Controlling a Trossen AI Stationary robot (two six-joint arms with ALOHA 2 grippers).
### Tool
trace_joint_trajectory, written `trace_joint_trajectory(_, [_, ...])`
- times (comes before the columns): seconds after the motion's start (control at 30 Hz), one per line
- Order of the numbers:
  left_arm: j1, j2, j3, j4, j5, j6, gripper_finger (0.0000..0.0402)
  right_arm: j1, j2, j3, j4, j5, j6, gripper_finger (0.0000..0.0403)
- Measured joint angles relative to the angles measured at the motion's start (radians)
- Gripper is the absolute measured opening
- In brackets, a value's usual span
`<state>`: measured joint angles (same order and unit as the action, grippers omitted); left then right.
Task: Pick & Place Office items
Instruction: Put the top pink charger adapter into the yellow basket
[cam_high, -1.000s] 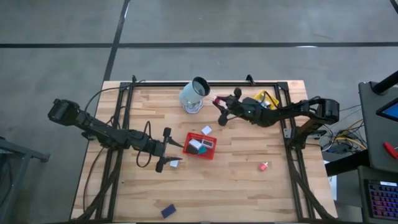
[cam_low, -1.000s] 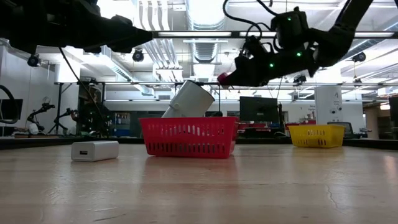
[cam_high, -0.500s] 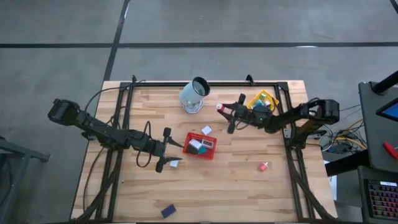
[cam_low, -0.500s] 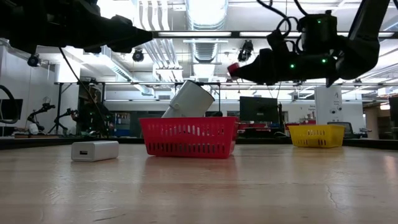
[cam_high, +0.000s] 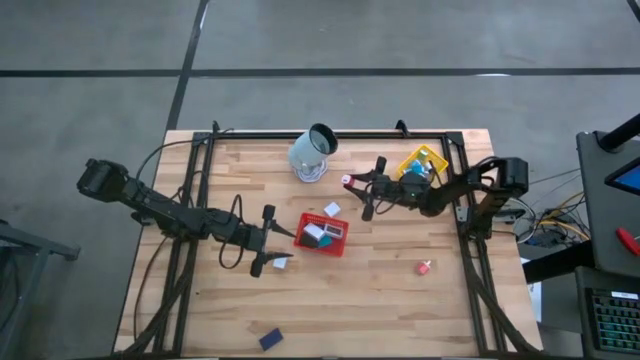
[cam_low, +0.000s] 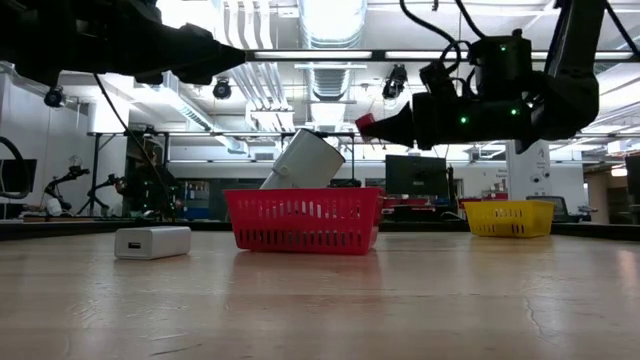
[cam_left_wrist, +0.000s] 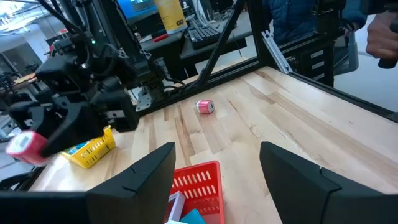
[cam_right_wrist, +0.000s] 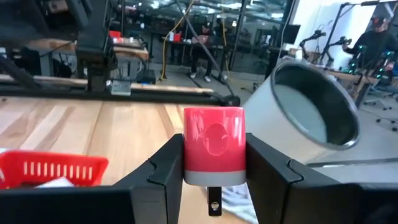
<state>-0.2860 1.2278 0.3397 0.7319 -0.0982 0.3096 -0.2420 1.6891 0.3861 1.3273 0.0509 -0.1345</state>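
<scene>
Two arms: both dark, reaching in over the wooden table (cam_high: 380, 270) from opposite sides.
Right gripper (cam_high: 349, 182): raised off the table, fingers closed narrowly on a pink-red block (cam_right_wrist: 214, 154); the block sits squarely between the two fingers (cam_right_wrist: 160, 180) and sticks out past their tips.
Ahead of the right fingers: the pale cup (cam_right_wrist: 308, 112), tilted with its open mouth showing, just beyond the held block; the red mesh tray (cam_right_wrist: 46, 169) lies lower and off to one side of them.
Behind the right fingers: the yellow mesh tray (cam_high: 421, 164), back along the arm toward its wrist.
Left gripper (cam_high: 262, 240): held above the table, fingers (cam_left_wrist: 298, 177) spread apart with nothing between them.
Ahead of the left fingers: the red tray's near corner, with a teal item (cam_left_wrist: 194, 216) and a white item (cam_left_wrist: 175, 205) inside; farther on, a small pink item (cam_left_wrist: 205, 106) lies alone on the wood.
Beside the left fingers: a white block (cam_low: 152, 241) on the table, just off the fingertips and near the red tray.
Well off to the side of the left fingers: a dark blue block (cam_high: 270, 339) near the table's edge.
</scene>
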Motion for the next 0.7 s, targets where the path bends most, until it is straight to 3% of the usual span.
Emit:
trace_joint_trajectory(0.2, [0.0,0.0,0.0,-0.001,0.0,0.0,0.0239,0.0,0.015,0.003,0.0,0.019,0.015,0.0126])
trace_joint_trajectory(0.5, [0.0,0.0,0.0,-0.002,0.0,0.0,0.0239,0.0,0.014,0.003,0.001,0.182,0.054,0.0126])
trace_joint_trajectory(0.7, [0.0,0.0,0.0,-0.002,0.0,0.0,0.0239,0.009,0.014,0.003,0.002,0.361,0.082,0.0126])
